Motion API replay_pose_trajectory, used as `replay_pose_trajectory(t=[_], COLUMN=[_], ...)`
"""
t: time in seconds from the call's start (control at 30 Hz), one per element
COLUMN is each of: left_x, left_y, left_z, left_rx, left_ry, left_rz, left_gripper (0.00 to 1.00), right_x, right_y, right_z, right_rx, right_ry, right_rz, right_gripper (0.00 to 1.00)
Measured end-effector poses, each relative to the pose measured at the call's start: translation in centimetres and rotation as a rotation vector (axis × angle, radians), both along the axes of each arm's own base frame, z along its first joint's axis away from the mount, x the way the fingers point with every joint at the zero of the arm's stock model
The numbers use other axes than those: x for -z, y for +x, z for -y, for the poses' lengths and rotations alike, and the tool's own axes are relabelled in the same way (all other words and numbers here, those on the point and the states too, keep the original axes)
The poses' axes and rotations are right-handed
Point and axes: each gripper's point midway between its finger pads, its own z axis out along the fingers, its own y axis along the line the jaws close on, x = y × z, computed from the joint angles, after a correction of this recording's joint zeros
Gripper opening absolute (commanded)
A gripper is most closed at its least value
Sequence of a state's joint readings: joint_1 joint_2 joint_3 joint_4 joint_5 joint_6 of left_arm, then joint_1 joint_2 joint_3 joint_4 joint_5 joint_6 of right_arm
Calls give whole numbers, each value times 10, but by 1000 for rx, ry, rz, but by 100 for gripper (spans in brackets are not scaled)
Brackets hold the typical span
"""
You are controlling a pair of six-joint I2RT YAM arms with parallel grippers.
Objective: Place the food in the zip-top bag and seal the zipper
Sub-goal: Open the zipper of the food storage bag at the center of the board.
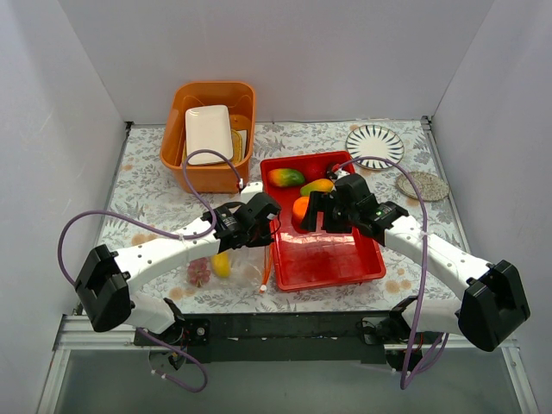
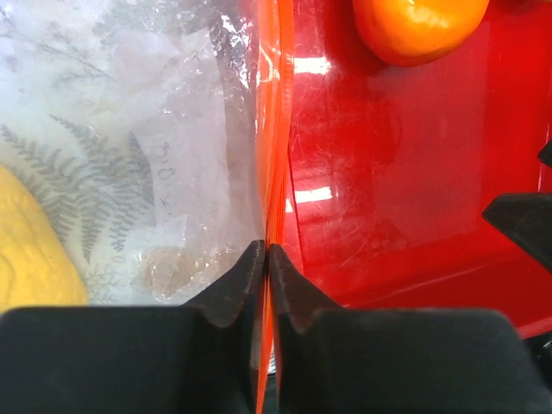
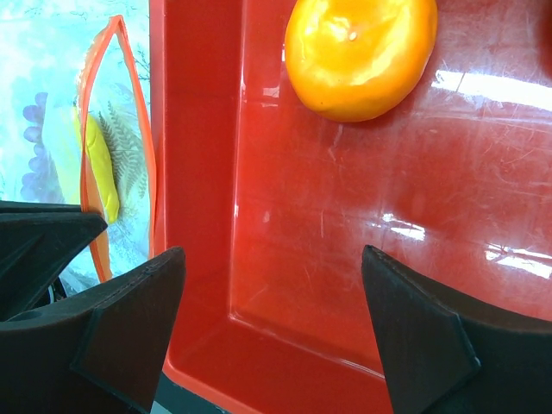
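The clear zip-top bag [image 1: 246,267] lies on the table, left of the red tray [image 1: 345,259]. My left gripper [image 1: 267,231] is shut on the bag's orange-red zipper [image 2: 274,129], right beside the tray wall. A yellow piece [image 1: 221,263] shows through the bag, also in the left wrist view [image 2: 34,250]. A dark red grape bunch [image 1: 199,272] lies to its left. An orange [image 1: 301,207] and two mangoes [image 1: 286,178] [image 1: 317,185] sit in the tray. My right gripper [image 1: 310,216] is open and empty over the tray floor [image 3: 272,276], near the orange [image 3: 362,52]. The bag mouth [image 3: 147,147] gapes beside it.
An orange basin [image 1: 177,159] holding a white dish [image 1: 209,134] stands at the back left. A striped plate [image 1: 374,142] and a round coaster [image 1: 423,185] lie at the back right. White walls close in the table on three sides.
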State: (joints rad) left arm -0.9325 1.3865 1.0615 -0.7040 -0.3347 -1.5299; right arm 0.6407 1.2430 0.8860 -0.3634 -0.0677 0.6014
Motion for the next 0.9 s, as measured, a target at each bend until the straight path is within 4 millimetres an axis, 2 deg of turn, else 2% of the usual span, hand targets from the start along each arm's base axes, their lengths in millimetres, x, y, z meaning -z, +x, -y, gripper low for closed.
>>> replay_pose_trajectory(t=[0.07,0.57,0.9], left_x=[0,-2,-45], left_y=[0,-4,-11], left_z=[-1,-14,-27], left_rx=[1,-13,-41], left_ry=[5,44,-62], left_rz=[2,-1,74], left_gripper=[0,0,0], right_x=[0,3,22], right_y=[0,1,0], right_z=[0,1,2], right_rx=[0,4,4], right_ry=[0,1,-21], right_rz=[0,1,-44], right_gripper=[90,90,89])
